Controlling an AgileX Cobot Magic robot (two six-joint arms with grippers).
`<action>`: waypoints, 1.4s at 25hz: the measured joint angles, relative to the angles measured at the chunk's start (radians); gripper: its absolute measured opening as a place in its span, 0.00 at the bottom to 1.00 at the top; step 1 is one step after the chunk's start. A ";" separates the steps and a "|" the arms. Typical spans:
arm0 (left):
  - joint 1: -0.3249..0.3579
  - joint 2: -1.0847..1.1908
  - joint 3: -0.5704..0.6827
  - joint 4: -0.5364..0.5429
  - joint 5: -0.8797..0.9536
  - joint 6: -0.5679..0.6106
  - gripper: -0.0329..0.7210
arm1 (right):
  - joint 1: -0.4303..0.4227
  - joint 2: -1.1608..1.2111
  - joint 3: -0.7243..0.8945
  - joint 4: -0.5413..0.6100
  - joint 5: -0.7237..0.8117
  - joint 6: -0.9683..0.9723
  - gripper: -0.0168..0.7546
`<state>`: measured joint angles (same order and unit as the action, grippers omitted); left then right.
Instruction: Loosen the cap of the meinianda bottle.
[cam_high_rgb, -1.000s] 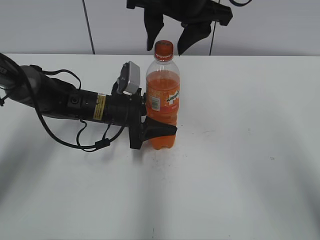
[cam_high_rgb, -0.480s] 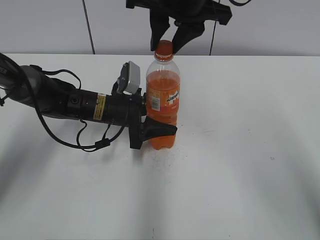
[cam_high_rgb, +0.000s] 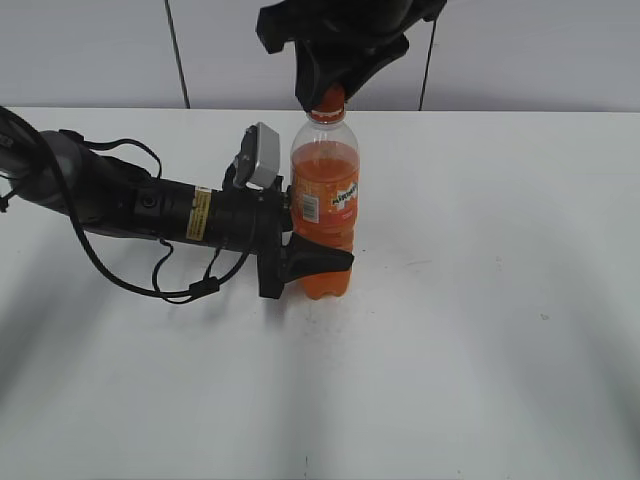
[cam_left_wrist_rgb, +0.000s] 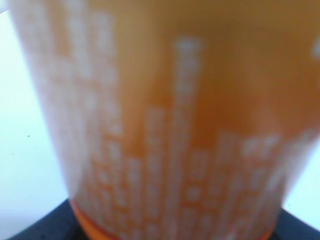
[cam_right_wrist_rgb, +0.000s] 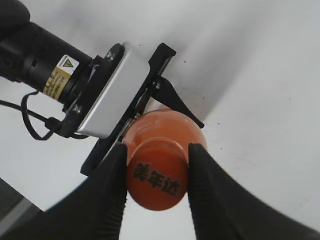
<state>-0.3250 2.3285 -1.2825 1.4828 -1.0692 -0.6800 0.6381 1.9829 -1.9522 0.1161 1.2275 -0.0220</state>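
The meinianda bottle (cam_high_rgb: 325, 205) stands upright on the white table, full of orange drink, with an orange label. My left gripper (cam_high_rgb: 300, 262) is shut on the bottle's lower body from the left. The left wrist view is filled by the blurred label (cam_left_wrist_rgb: 170, 130). My right gripper (cam_high_rgb: 330, 85) comes down from above and is shut on the orange cap (cam_high_rgb: 330, 98). In the right wrist view the two black fingers (cam_right_wrist_rgb: 156, 172) press both sides of the cap (cam_right_wrist_rgb: 156, 179), which bears dark characters on top.
The left arm (cam_high_rgb: 150, 210) lies low across the table's left half with cables looping beside it. Its silver wrist camera (cam_right_wrist_rgb: 112, 90) sits just left of the bottle. The white table (cam_high_rgb: 480, 300) spreads to the right and front. A grey wall stands behind.
My right gripper has stayed over the bottle top and its fingers have closed from wide open onto the cap. The left arm and the bottle have stayed in place.
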 joint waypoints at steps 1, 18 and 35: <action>0.000 0.000 0.000 0.000 0.000 0.000 0.57 | 0.000 0.000 0.000 0.001 0.000 -0.061 0.38; 0.000 0.000 0.000 0.002 -0.002 0.001 0.57 | 0.000 0.005 -0.002 0.014 0.002 -0.911 0.38; 0.001 0.000 0.000 0.010 -0.006 0.008 0.57 | -0.004 0.005 -0.002 0.069 0.011 -1.618 0.38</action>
<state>-0.3240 2.3285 -1.2825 1.4925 -1.0752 -0.6720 0.6340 1.9878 -1.9539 0.1849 1.2386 -1.6398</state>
